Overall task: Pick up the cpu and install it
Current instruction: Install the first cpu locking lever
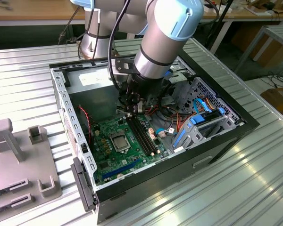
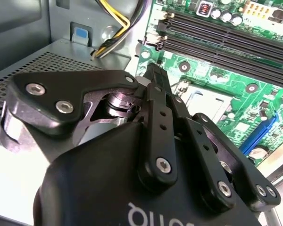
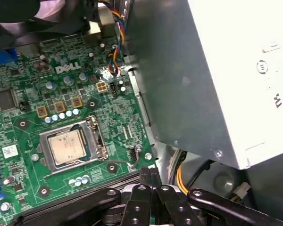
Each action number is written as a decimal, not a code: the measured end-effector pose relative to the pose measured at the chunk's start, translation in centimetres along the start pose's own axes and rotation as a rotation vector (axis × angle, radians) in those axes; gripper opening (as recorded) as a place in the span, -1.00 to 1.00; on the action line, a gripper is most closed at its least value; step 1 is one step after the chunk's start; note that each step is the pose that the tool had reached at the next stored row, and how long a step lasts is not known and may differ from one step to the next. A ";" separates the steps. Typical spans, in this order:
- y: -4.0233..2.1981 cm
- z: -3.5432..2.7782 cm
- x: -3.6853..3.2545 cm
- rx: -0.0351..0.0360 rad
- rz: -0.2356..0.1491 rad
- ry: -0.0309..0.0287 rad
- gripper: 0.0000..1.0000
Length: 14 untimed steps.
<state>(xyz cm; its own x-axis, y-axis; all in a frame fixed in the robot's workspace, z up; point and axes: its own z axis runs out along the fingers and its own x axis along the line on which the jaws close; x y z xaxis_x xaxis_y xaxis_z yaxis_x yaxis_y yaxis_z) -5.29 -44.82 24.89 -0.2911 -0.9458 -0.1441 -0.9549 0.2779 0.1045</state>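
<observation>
Inside the case [image 1: 66, 101], the cpu [image 3: 67, 146] is seen seated in the mobo socket [image 3: 96, 141]. Gripper [image 3: 149, 173] is held closed, empty, nearby. Cpu judged light, rigid, fragile; edges pref. for grasping.

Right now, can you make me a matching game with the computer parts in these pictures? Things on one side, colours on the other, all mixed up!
Things:
1. motherboard
2. CPU in its socket
3. gripper
4. power supply box

Colours:
A. black
B. green
C. grey
D. silver

Pairs: 1-B, 2-D, 3-A, 4-C
</observation>
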 end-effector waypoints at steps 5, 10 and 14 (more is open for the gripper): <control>0.20 0.35 0.00 -0.0018 -0.001 -0.0059 -0.79; 0.59 0.37 1.05 0.0070 -0.057 0.0564 -0.79; 0.48 0.29 1.50 0.0063 -0.063 0.0575 -0.79</control>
<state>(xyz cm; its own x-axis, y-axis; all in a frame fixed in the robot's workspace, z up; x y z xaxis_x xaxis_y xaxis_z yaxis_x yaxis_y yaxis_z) -6.21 -46.05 24.44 -0.2265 -0.9695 -0.0934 -0.9716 0.2183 0.0908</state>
